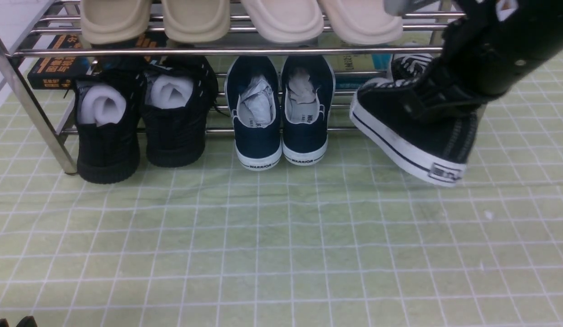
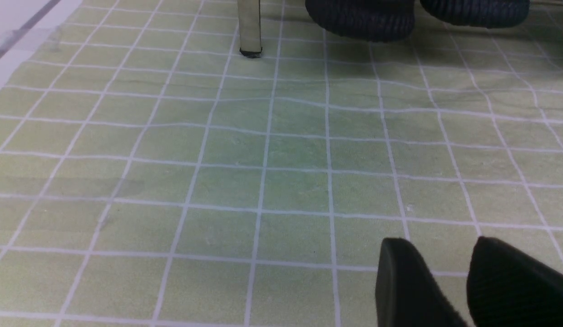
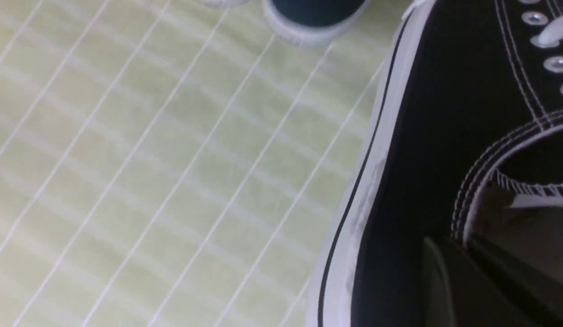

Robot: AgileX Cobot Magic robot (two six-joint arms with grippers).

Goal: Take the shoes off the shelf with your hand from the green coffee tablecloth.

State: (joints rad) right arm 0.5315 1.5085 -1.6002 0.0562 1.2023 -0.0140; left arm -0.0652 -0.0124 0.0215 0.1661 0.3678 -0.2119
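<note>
We see glossy chrome metal tubes on the two-tier shoe shelf, a matt, slightly wrinkled pale green gridded tablecloth, and a black canvas sneaker with smooth white rubber sole and shiny metal eyelets.

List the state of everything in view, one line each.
held black canvas sneaker, lifted and tilted
second black canvas sneaker, on the lower tier
right gripper, jaws shut on the held sneaker's collar
left gripper, jaws open, empty
navy WARRIOR slip-ons, lower tier, paper-stuffed
all-black shoes, lower tier, paper-stuffed
beige slippers, on top tier
chrome shoe rack, standing on the cloth
green checked tablecloth, spread, slightly wrinkled
</note>
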